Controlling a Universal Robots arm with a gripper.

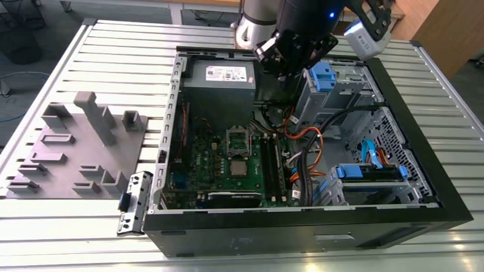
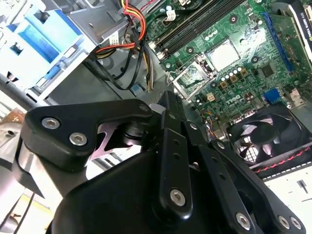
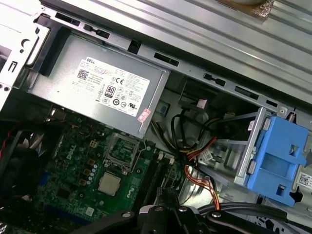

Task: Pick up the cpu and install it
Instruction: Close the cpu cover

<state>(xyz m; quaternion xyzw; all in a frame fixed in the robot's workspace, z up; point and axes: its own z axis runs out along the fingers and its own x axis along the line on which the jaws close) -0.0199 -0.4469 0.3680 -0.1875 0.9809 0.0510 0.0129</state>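
My pincer (image 1: pixel 291 56) hangs above the far end of the open computer case (image 1: pixel 302 232), well clear of the cables (image 1: pixel 310 134); it is shut. The cpu (image 1: pixel 239 168) lies flat on the green board (image 1: pixel 200 161), just beside the socket frame (image 1: pixel 237 140), which is flipped open for access.

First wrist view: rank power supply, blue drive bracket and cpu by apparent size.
Largest to smallest, as they look:
1. power supply
2. blue drive bracket
3. cpu, lying on the motherboard and clearly the smallest
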